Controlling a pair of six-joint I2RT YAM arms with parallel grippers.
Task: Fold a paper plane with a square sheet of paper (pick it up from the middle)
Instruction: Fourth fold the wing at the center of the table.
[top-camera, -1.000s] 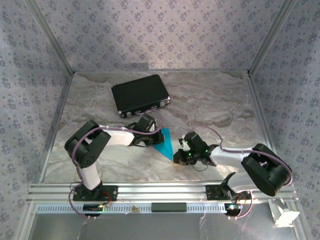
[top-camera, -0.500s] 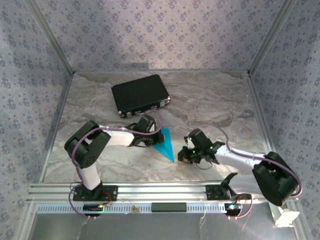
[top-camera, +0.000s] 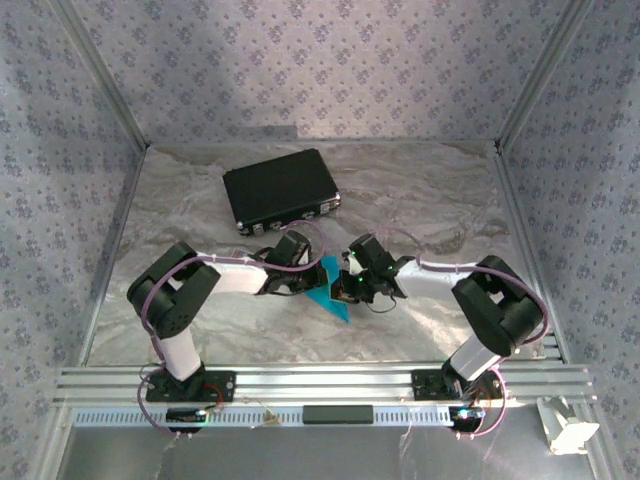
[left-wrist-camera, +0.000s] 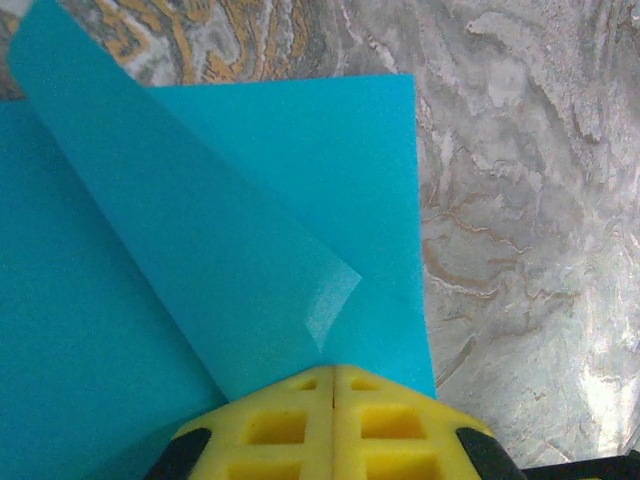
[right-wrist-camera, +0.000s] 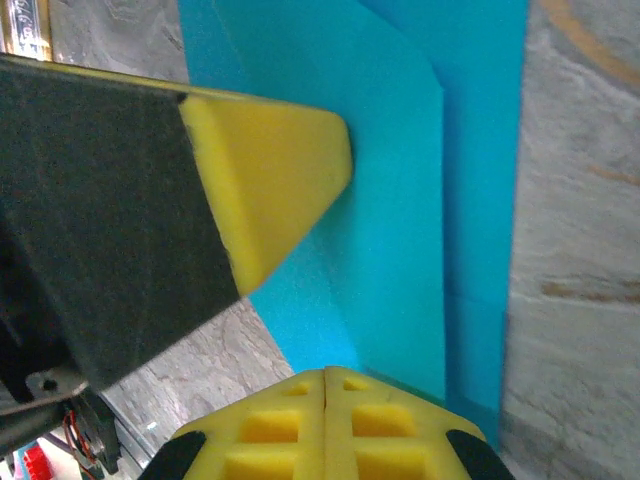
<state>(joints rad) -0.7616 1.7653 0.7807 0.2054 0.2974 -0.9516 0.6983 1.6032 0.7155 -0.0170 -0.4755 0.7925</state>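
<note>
Here, the paper (top-camera: 336, 305) is found lying on the marbled table (top-camera: 430, 200) near its middle, in front of the black case (top-camera: 280, 190) and apart from it. In the top view it is flanked by both arms: the left gripper (top-camera: 303, 282) is set on its left part and the right gripper (top-camera: 349, 289) is held over its right part, so that the two are placed close together over the sheet. In the left wrist view the yellow fingers (left-wrist-camera: 280, 425) are seen clenched, pad against pad with no gap between them, and their tips are set down on the paper. A flap is folded over from the upper left, and its corner is laid just ahead of those tips; whether any of it is pinched cannot be told. Bare table is shown to the right of the paper's straight edge. In the right wrist view the right fingers (right-wrist-camera: 270, 425) are likewise seen pressed together, with their tips held a little above the near end of the paper. A folded layer with a straight edge is seen running up the sheet, and a narrower strip of the lower layer is left uncovered to its right. The yellow tip of the left gripper is pressed onto the paper from the left, near the right fingertips but apart from them.
</note>
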